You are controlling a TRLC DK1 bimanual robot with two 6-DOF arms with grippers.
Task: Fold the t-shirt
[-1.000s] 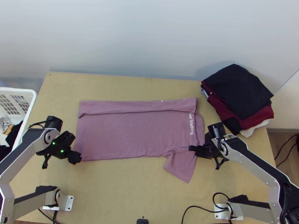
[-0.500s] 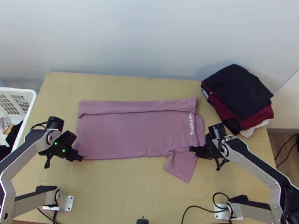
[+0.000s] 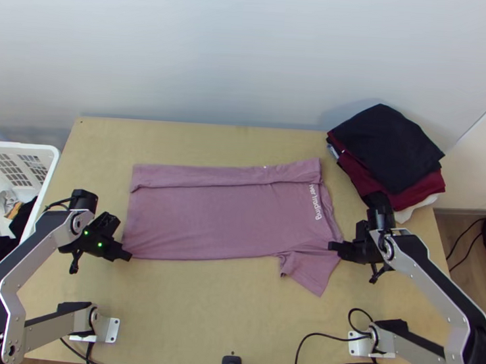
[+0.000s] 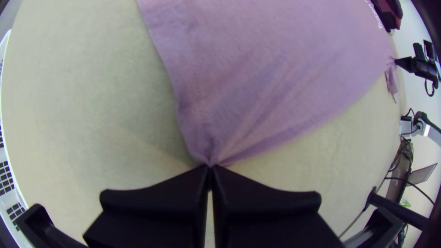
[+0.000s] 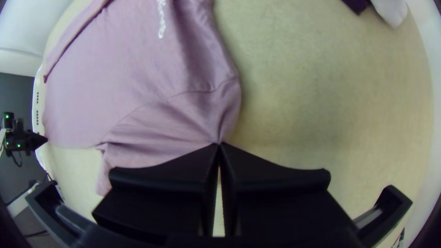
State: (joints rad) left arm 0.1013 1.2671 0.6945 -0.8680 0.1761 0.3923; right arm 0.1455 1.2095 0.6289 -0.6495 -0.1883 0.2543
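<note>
The mauve t-shirt (image 3: 208, 219) lies on the table with its far long edge folded over in a strip and one sleeve sticking out toward the near side. At its lower left corner, my left gripper (image 3: 128, 256) holds the hem; in the left wrist view the left gripper (image 4: 210, 169) is shut on the gathered corner. My right gripper (image 3: 333, 245) is at the shirt's right edge by the sleeve; in the right wrist view the right gripper (image 5: 219, 146) is shut on pinched cloth there, with creases fanning out from the fingertips.
A stack of folded dark and red clothes (image 3: 390, 151) stands at the table's far right corner. Beyond the left edge is a white laundry basket (image 3: 46, 160) with clothes. Black cables (image 3: 325, 339) run along the near edge.
My right gripper has moved to the right, drawing the shirt's collar end and sleeve along with it. The shirt's left edge has shifted slightly right; my left gripper has barely moved.
</note>
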